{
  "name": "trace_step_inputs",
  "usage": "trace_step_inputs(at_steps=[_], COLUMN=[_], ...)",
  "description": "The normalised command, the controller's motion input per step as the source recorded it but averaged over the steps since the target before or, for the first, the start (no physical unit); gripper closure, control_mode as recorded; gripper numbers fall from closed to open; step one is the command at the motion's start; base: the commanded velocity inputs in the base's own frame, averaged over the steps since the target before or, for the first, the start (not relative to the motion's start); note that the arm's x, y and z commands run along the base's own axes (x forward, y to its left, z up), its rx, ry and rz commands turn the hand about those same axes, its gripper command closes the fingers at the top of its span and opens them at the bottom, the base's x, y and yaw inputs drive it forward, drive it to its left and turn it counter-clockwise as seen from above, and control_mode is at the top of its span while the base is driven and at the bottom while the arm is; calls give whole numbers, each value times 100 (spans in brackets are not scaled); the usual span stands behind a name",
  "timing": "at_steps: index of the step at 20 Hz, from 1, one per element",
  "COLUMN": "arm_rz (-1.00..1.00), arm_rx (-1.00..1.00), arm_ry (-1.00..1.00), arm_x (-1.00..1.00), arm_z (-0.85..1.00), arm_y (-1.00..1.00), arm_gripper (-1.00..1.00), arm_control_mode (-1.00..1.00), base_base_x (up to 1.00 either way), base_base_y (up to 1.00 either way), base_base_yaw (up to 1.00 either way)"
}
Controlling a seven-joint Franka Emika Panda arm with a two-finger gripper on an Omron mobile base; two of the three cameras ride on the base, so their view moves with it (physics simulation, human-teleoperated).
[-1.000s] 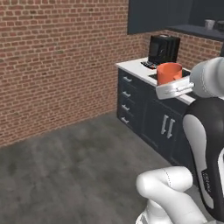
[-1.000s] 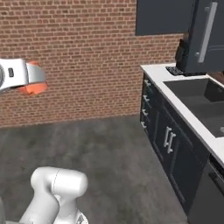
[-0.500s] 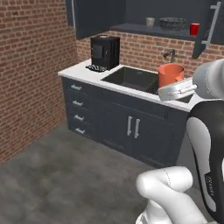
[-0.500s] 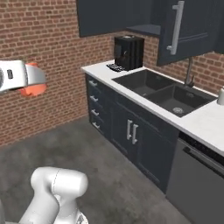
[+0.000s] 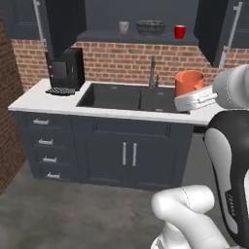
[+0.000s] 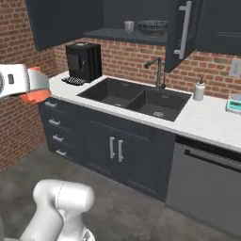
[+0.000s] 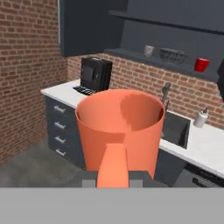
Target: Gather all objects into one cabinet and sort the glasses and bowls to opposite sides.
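We carry orange cup [image 7: 119,131], gripper [image 5: 194,99] clamped on it, upright, out front of sink [image 5: 131,97]. Beige mug [image 5: 124,26], bowl [image 5: 150,26], red mug [image 5: 180,31] sit on cabinet [image 5: 121,36] shelf. Next: lift cup onto shelf, mugs' side, apart from bowl.

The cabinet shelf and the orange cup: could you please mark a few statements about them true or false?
1. The tool holds the orange cup upright. True.
2. The red mug sits in the sink. False: it stands on the open cabinet's shelf.
3. The patterned bowl is between the beige mug and the red mug on the shelf. True.
4. The orange cup is already on the shelf. False: it is in the tool, well below the shelf.
5. The coffee machine stands on the counter beside the sink. True.
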Motion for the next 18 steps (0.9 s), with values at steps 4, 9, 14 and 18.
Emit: trace_step_inputs(at_steps=[4, 9, 14, 18], arm_rz=[0, 0, 0, 0], arm_rx=[0, 0, 0, 0], arm_ry=[0, 0, 0, 0], arm_x=[0, 0, 0, 0], arm_z=[0, 0, 0, 0], arm_y=[0, 0, 0, 0], arm_gripper=[100, 100, 100, 100], arm_control_mode=[100, 100, 100, 100], base_base_x=[60, 59, 31, 52], base_base_y=[73, 76, 54, 16], base_base_yaw=[-66, -58, -14, 0])
